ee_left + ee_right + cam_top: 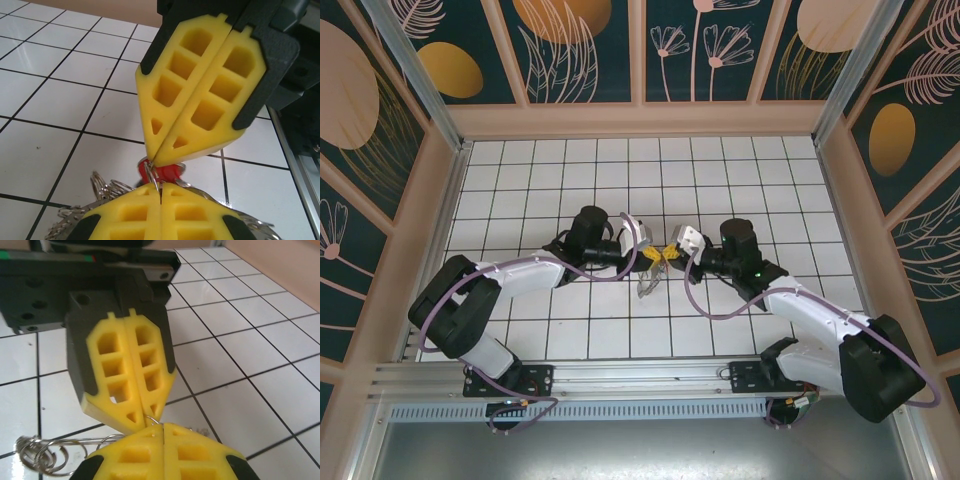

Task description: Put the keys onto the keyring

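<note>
Bright even light, soft glare on tiles (240,365), nearest fingers (125,220) blurred.

surface: white tiled table (570,180) | above it: keyring (648,285), small rings clear of the tiles

key (169,173): red plastic head seen, blade hidden, pinched at one edge. keyring (100,186): thin grey loop, silvery pieces bunched, hung just under key, partly covered.

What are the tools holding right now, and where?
Left tool and right tool both pinch the keyring by its wire; red key sits there, holder unclear.
</note>
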`<control>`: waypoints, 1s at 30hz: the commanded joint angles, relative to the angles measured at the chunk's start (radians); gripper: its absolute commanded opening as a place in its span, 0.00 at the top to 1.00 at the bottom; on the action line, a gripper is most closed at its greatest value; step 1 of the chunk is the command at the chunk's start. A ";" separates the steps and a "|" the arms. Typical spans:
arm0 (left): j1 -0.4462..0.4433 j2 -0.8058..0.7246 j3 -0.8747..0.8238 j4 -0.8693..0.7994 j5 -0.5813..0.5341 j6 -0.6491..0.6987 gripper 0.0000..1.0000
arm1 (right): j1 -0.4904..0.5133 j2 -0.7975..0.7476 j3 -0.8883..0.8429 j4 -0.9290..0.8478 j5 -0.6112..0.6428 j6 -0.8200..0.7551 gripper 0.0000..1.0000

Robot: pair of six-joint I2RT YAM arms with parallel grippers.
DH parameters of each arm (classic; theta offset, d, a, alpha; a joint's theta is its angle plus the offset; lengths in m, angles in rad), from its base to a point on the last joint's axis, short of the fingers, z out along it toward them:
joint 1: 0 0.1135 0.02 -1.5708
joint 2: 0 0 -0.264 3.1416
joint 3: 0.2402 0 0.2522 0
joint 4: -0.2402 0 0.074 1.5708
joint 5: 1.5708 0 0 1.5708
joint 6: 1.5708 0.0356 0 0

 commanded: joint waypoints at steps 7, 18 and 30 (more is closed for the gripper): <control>-0.016 -0.004 0.027 0.028 0.077 0.000 1.00 | 0.016 -0.036 -0.013 0.110 0.111 0.092 1.00; -0.016 -0.029 -0.068 0.204 -0.013 -0.041 1.00 | -0.079 -0.044 -0.047 0.125 -0.027 0.223 1.00; -0.016 0.026 -0.136 0.363 -0.069 -0.138 0.97 | -0.043 -0.081 0.000 0.138 -0.059 0.228 1.00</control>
